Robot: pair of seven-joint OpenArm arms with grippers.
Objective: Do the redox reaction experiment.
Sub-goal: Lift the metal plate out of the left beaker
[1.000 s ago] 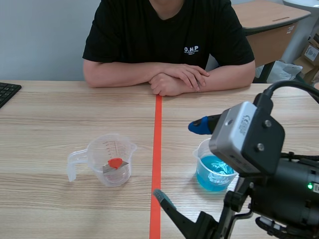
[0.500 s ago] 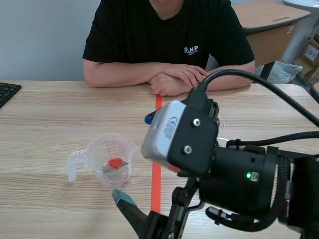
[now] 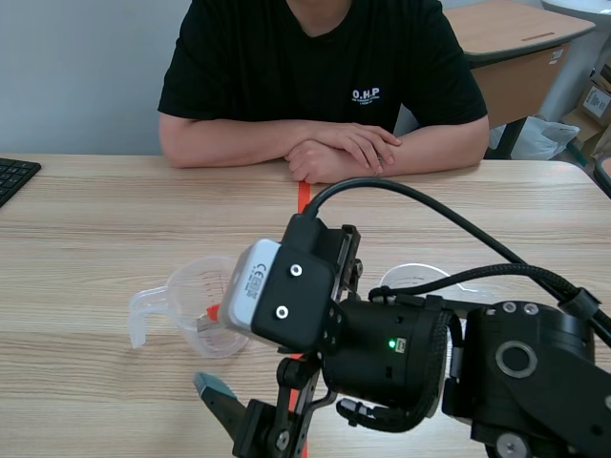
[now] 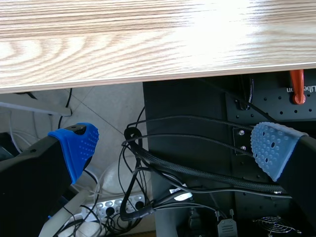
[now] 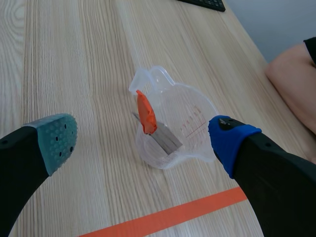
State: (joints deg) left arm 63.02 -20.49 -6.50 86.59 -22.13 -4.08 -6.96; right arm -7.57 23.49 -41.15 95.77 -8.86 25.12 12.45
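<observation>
A clear plastic measuring cup with a handle stands left of the orange tape line. Inside it lean a grey metal strip and an orange clip fixed to it. My right gripper hovers open above and around this cup, one pad on each side, touching nothing. In the scene view its arm body hides most of a second clear beaker, of which only the rim shows. My left gripper is open and hangs below the table's front edge, facing cables.
A person sits across the table with folded arms resting on it. A black keyboard lies at the far left edge. The orange tape line runs down the table's middle. Bare wood surrounds the cup.
My right arm has swung left across the table, from over the beaker of blue liquid to over the clear cup. Its body now covers that beaker.
</observation>
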